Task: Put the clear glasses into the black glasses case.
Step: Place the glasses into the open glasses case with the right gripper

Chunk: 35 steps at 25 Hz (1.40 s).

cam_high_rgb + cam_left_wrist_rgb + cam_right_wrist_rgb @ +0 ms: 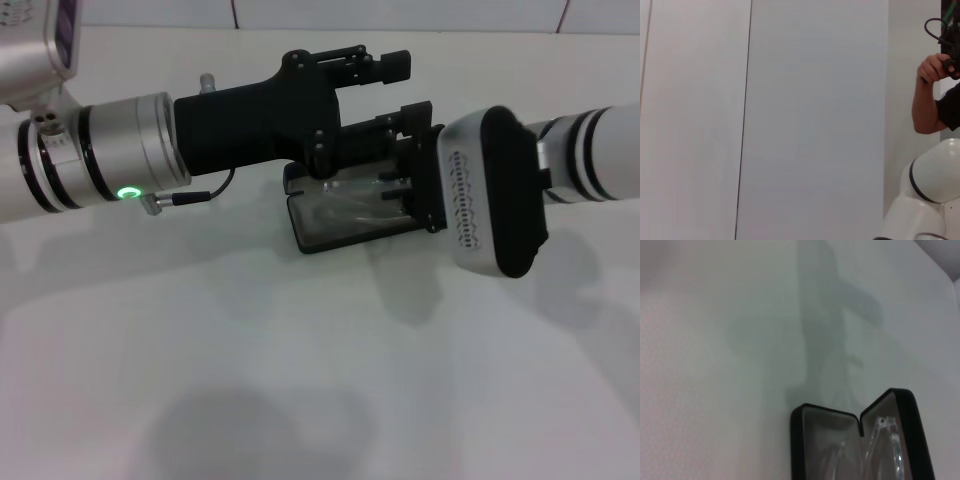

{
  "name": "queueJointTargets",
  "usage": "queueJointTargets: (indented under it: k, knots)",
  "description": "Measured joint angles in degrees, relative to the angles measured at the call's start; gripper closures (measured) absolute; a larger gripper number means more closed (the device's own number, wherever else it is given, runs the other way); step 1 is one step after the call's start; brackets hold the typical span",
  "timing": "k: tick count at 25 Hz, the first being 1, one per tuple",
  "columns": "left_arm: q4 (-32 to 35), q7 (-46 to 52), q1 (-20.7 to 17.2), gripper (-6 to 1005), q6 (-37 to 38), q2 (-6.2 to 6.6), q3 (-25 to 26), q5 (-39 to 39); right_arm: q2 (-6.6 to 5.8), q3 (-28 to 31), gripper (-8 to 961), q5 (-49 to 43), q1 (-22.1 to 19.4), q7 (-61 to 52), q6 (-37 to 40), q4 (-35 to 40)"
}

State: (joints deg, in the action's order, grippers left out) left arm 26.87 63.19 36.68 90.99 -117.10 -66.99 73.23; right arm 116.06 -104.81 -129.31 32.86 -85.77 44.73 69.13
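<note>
Clear plastic shows at the open case: the clear glasses are seen against the grey-lined hollow of the black glasses case, their thin arms and lens faint against the lining in the right wrist view. From the head view the black glasses case sits open on the white tabletop, lid hinged back, with the clear glasses seen against the tray that faces the camera.

Directly over the far end of the case hangs the right gripper, reaching in from the right side; its dark fingers are at the glasses, and I cannot tell whether they are parted or closed, or whether they touch the frame. The left gripper is stretched across from the left, held higher and beyond the case, apart from both case and glasses; its fingers are partly open, with nothing between them.

Farther out, the left wrist view shows a pale panelled wall, a person's hand at the edge and part of a white robot arm in the lower right corner.
</note>
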Motion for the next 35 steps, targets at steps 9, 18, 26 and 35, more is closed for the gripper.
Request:
queueJointTargets:
  k: [9,18,26,35]
  knots:
    - [0.1,0.0,0.2,360,-0.2,-0.19,0.0,0.1,0.13,-4.9,827,-1.6,1.5,0.0,-6.5,-2.9]
    - [0.1,-0.5,-0.1,356,-0.2,-0.36,0.1,0.1,0.13,-7.0,826,-2.3,3.0,0.0,-10.7,-5.4]
    - [0.1,-0.7,-0.4,352,-0.8,-0.50,0.2,0.1,0.14,-11.4,826,-3.2,2.6,0.0,-16.5,-7.0]
    - [-0.1,-0.8,-0.5,348,-0.8,-0.50,0.3,0.1,0.01,-11.4,718,-3.2,-1.7,0.0,-15.9,-2.9]
